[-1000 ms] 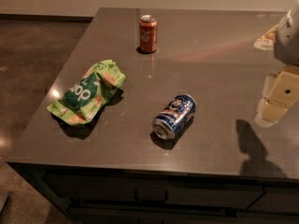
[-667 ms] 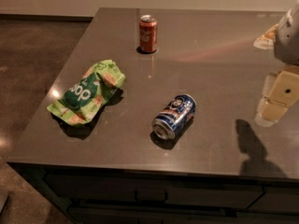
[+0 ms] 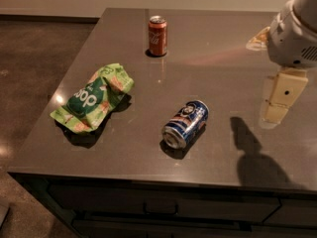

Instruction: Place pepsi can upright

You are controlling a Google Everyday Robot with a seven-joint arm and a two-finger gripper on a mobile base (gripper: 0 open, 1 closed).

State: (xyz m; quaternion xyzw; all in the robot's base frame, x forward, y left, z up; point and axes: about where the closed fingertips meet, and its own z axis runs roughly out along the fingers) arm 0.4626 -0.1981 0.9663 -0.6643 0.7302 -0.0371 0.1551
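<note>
On the left: crumpled green chip bag (image 3: 93, 99) lying on the grey countertop (image 3: 213, 71).
Back centre: red cola can (image 3: 157, 35), upright.
Front centre: pepsi can (image 3: 185, 124) on its side, one silver end facing the near edge.
Far right: gripper (image 3: 278, 99) hanging above the countertop, apart from the pepsi can; wide open.

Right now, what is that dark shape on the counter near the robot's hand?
In the camera view, it is the shadow of the gripper, which hangs over the right side of the counter; the lying pepsi can and the green bag also shade toward the near edge, so light likely comes from above and behind; a small glare spot sits left of the bag.
</note>
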